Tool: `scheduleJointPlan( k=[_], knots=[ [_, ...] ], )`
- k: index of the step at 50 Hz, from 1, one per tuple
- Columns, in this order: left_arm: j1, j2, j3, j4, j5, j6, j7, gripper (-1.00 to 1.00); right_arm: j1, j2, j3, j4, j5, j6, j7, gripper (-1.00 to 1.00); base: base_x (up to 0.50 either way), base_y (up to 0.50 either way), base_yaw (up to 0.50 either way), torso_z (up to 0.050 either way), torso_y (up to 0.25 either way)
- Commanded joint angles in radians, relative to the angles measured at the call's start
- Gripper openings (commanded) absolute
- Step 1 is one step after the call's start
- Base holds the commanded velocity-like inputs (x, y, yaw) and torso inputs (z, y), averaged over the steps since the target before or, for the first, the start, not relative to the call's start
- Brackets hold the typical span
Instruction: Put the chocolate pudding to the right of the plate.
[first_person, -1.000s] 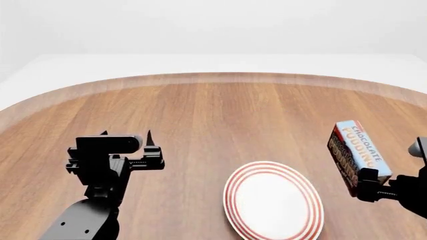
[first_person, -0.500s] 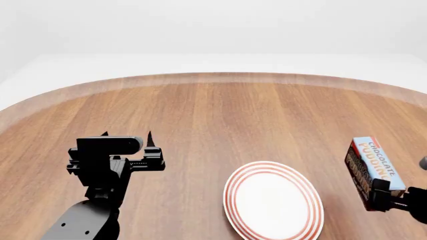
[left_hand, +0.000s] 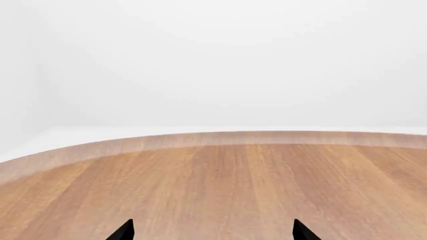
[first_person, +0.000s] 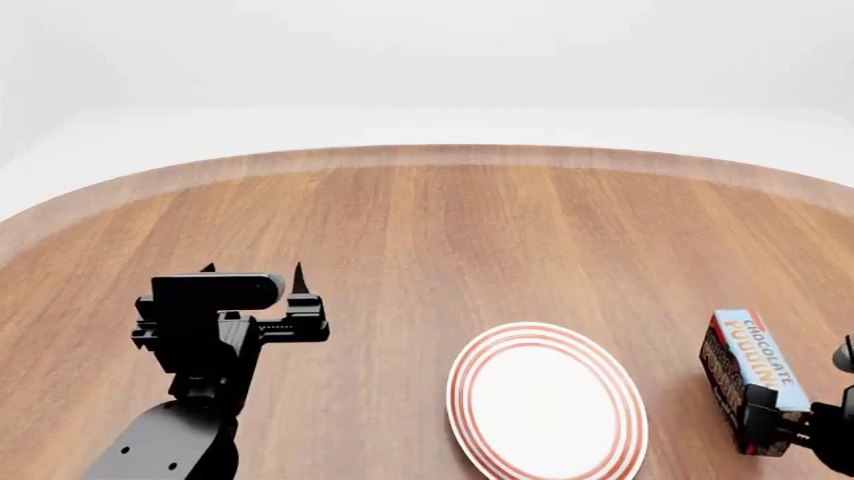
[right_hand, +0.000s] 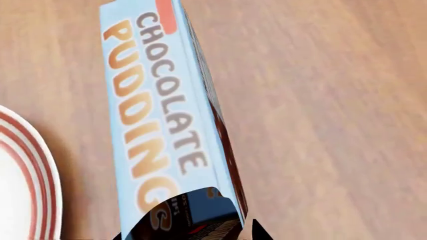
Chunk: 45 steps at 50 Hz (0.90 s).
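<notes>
The chocolate pudding (first_person: 747, 372), a brown carton with a light blue lettered top, is just right of the plate (first_person: 547, 400), a white round plate with red rings. My right gripper (first_person: 770, 428) is shut on the carton's near end and holds it low at the table. I cannot tell whether the carton touches the wood. In the right wrist view the carton (right_hand: 160, 115) fills the middle, clamped in the gripper (right_hand: 190, 232), with the plate's rim (right_hand: 27, 170) beside it. My left gripper (first_person: 254, 272) is open and empty, well left of the plate, and shows open in its wrist view (left_hand: 212, 232).
The round wooden table (first_person: 427, 230) has a curved far edge (left_hand: 220, 139), with a white floor and wall beyond it. The carton is near the table's right side.
My right gripper has lowered the chocolate pudding and drawn it nearer, down beside the plate's right rim. The left arm and the plate have not moved.
</notes>
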Motion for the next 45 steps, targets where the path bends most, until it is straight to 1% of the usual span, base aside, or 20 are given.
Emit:
scheduleJointPlan(
  k=[1,16,17,31,35,45],
  knots=[
    [0.001,-0.003,0.003,0.003,-0.003,0.0,-0.004,1.0,0.012,-0.021,-0.026,0.062,-0.046,-0.031,-0.034,-1.0,0.0,0.0,0.0,0.0,0.0],
    [0.003,-0.006,0.007,-0.002,-0.006,0.008,-0.007,1.0,-0.002,-0.016,0.003,0.052,-0.03,-0.046,-0.017,-1.0,0.0,0.0,0.0,0.0,0.0],
    [0.003,-0.006,0.006,-0.002,-0.007,0.008,-0.007,1.0,-0.001,-0.016,0.006,0.054,-0.03,-0.049,-0.014,1.0,0.0,0.0,0.0,0.0,0.0],
    [0.003,-0.009,0.009,-0.004,-0.012,0.011,-0.01,1.0,0.005,0.002,0.047,-0.019,0.003,-0.049,0.014,1.0,0.0,0.0,0.0,0.0,0.0],
    [0.003,-0.011,0.007,0.0,-0.014,0.009,-0.012,1.0,-0.01,0.016,0.091,-0.084,0.032,-0.073,0.018,1.0,0.0,0.0,0.0,0.0,0.0],
    [0.001,-0.011,0.011,-0.004,-0.017,0.012,-0.014,1.0,-0.007,0.06,0.167,-0.235,0.123,-0.033,0.058,1.0,0.0,0.0,0.0,0.0,0.0]
  ],
)
